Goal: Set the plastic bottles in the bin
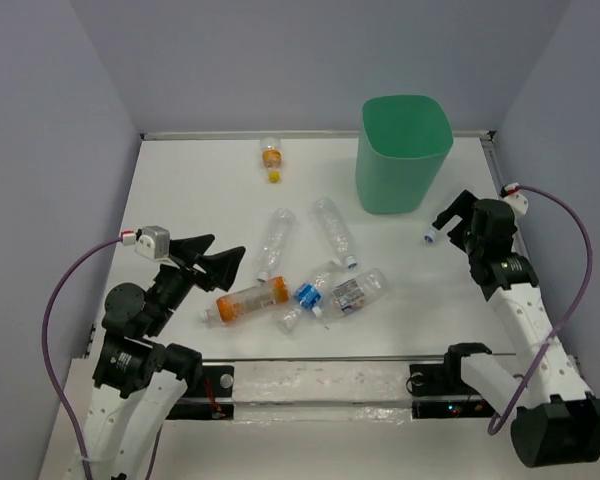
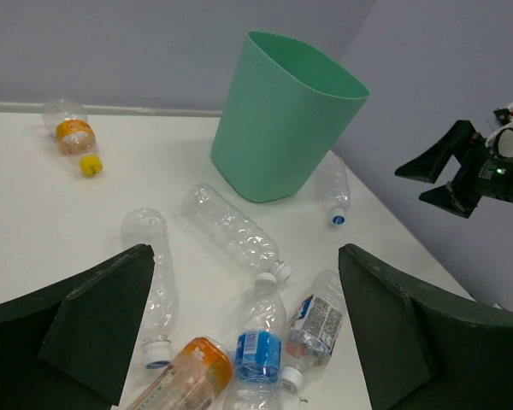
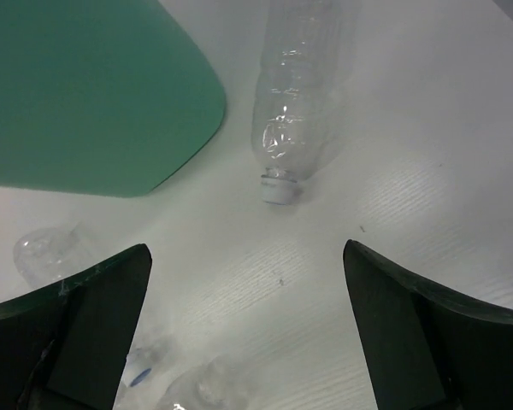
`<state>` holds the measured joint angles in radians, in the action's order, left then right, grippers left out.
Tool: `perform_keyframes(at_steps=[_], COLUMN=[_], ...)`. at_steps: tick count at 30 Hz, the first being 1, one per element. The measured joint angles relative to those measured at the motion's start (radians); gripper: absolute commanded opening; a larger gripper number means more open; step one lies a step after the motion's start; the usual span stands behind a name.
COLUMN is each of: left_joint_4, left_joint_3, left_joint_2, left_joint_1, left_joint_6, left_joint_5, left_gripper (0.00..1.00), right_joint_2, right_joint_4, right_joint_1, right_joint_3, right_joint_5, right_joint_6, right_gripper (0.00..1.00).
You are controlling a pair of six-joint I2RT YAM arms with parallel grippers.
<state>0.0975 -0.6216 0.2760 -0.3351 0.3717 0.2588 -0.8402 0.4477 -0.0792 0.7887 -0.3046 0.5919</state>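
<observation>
Top view: the mint-green bin (image 1: 404, 152) stands upright at the far right of the tabletop (image 1: 180, 190), and no bottle shows inside it. I count seven plastic bottles, all lying on the tabletop. The yellow-capped bottle (image 1: 271, 157) lies alone near the back edge. The left clear bottle (image 1: 276, 242) and the right clear bottle (image 1: 334, 232) lie in the middle. Nearer the arms, the orange bottle (image 1: 245, 300), the blue-labelled bottle (image 1: 306, 296) and the white-labelled bottle (image 1: 358, 290) lie bunched together. The bottle beside the bin (image 1: 429, 238) is half hidden by the right arm. The left gripper (image 1: 228, 246) hovers with its fingers spread and nothing between them, near the orange bottle. The right gripper (image 1: 446, 222) is likewise spread and empty, over the bottle beside the bin.

Left wrist view: both dark fingers stand wide apart at the lower corners, framing the bunched bottles and the two clear ones. The bin lies well beyond them.

Right wrist view: the fingers are parted. The bottle beside the bin lies on the tabletop ahead, cap toward the camera, close to the bin's wall but not visibly touching it.

By my reading, nothing is done yet: every bottle has to be picked up and dropped in, and the right arm looks closest to a first grasp.
</observation>
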Motion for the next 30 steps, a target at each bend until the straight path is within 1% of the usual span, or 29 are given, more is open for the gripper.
perform_keyframes(at_steps=[3,8,11,14,16,19,22,25,30], left_joint_4=[0.020,0.027,0.029,0.034,0.035,0.037,0.038,0.042,0.045], left_joint_3=[0.000,0.000,0.000,0.000,0.000,0.000,0.000,0.000,0.000], left_joint_2=[-0.015,-0.062,-0.070,-0.074,-0.075,-0.074,-0.067,-0.055,-0.038], left_joint_1=[-0.017,-0.054,-0.078,-0.096,-0.105,-0.118,-0.129,-0.134,-0.136], left_joint_6=[0.000,0.001,0.002,0.004,0.005,0.005,0.006,0.006,0.006], left_joint_5=[-0.018,-0.035,-0.047,-0.065,-0.076,-0.084,-0.091,-0.096,-0.099], left_gripper=[0.99,0.99,0.99,0.99,0.99,0.99,0.99,0.99,0.99], right_joint_2=[-0.101,-0.246,-0.346,-0.452,-0.508,-0.628,-0.740,-0.830,-0.984], right_joint_4=[-0.048,-0.124,-0.189,-0.254,-0.292,-0.384,-0.436,-0.459,-0.487], right_joint_1=[0.051,0.211,0.309,0.354,0.362,0.368,0.368,0.368,0.368], right_joint_3=[0.008,0.070,0.121,0.145,0.146,0.146,0.161,0.201,0.319], right_joint_5=[-0.011,0.033,0.104,0.174,0.209,0.295,0.357,0.383,0.396], right_joint_6=[0.001,0.008,0.013,0.015,0.018,0.033,0.047,0.048,0.028], right_gripper=[1.00,1.00,1.00,1.00,1.00,1.00,0.98,0.97,0.97])
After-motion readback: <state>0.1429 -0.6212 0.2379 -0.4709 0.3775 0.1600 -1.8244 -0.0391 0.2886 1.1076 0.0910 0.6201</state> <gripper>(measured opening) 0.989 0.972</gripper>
